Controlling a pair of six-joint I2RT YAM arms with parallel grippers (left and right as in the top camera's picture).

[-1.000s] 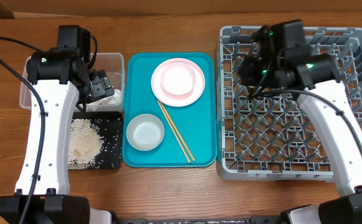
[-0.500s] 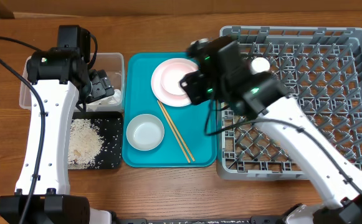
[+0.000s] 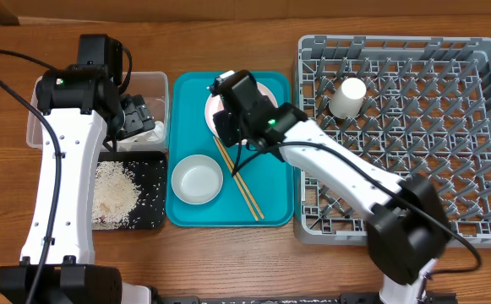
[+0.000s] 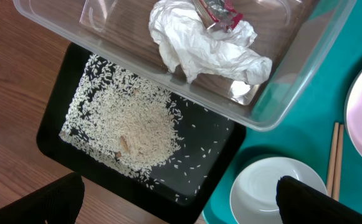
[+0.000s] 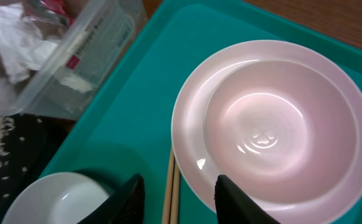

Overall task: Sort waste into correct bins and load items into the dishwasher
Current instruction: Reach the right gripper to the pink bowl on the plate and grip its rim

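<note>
- Pink bowl: nested on pink plate, on teal tray.
- White bowl, chopsticks: same tray, chopsticks between bowl and rack.
- White cup: tilted in grey rack.
- Napkin, red wrapper: in clear tub.
- Rice: in black tray.
- Right claw: over plate rim, partly open, empty.
- Left claw: over the bins, spread wide, empty.

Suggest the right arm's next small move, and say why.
Probably lower the right gripper straight down and close on the chopsticks. Its fingers stand apart and empty over the teal tray, with the chopsticks' upper ends between them, beside the pink plate. The plate's rim is close, so that could be the target instead.
</note>
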